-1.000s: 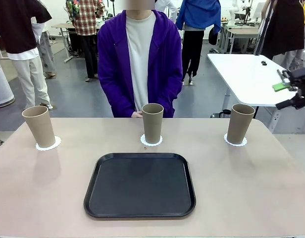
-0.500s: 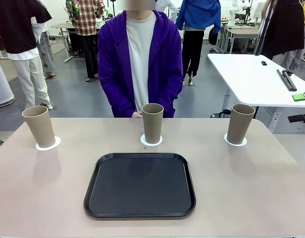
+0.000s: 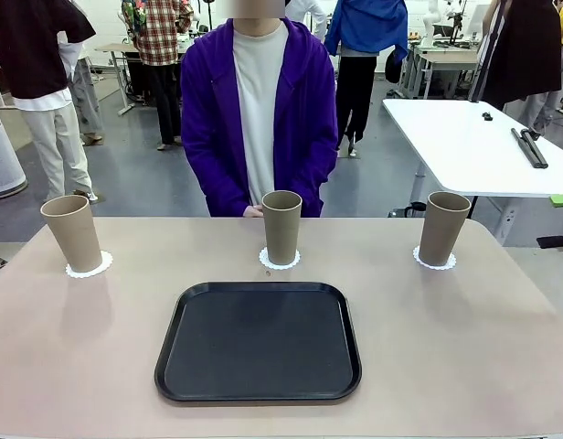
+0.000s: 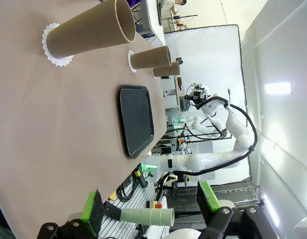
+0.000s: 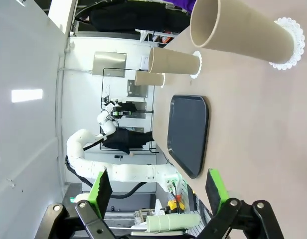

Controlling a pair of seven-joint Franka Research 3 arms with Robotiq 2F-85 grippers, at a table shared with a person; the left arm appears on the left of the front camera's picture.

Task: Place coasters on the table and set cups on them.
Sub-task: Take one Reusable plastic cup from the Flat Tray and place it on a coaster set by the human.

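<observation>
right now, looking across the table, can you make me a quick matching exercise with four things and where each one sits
Things:
1. black tray
2. left cup
3. middle cup
4. right cup

Places:
A. on a coaster near the table's far right corner
B. on the coaster right in front of the person in the purple jacket
C. flat on the table, nearer the robot than any cup
D. on a coaster near the table's far left edge

Pairs: 1-C, 2-D, 3-B, 4-A
</observation>
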